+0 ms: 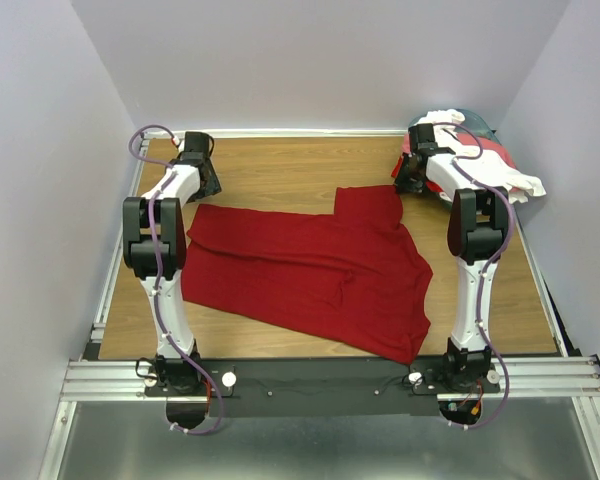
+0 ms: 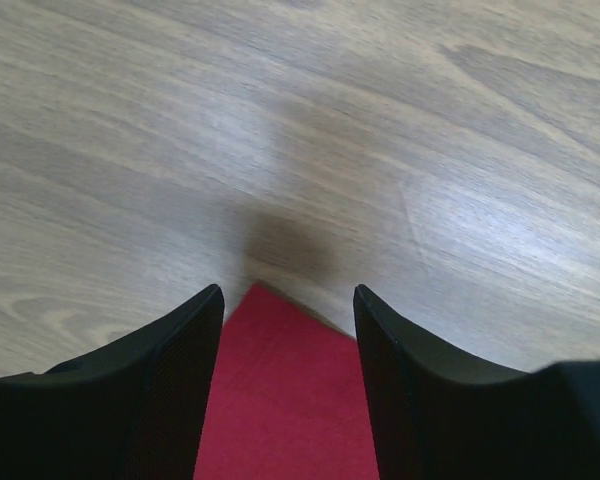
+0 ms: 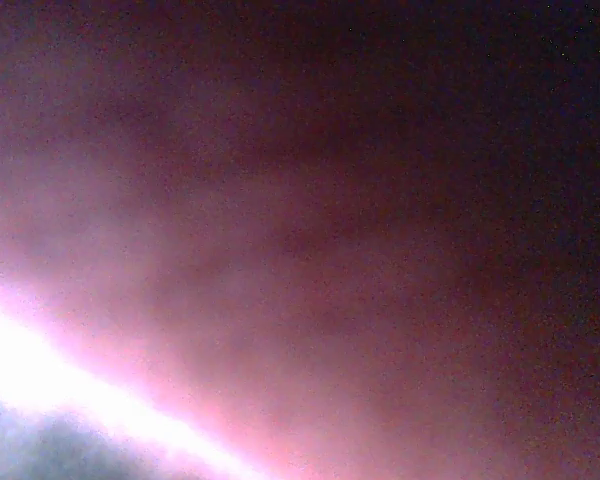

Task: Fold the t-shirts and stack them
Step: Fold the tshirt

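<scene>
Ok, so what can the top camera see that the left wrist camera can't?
Only the top camera: both arms, the whole crimson t-shirt spread out, and the pile of other t-shirts in the far right corner, beside the right claw. Only the left wrist camera: the left claw close up and open, with a pointed corner of the shirt between its fingers. Both: crimson cloth and the wooden table.
</scene>
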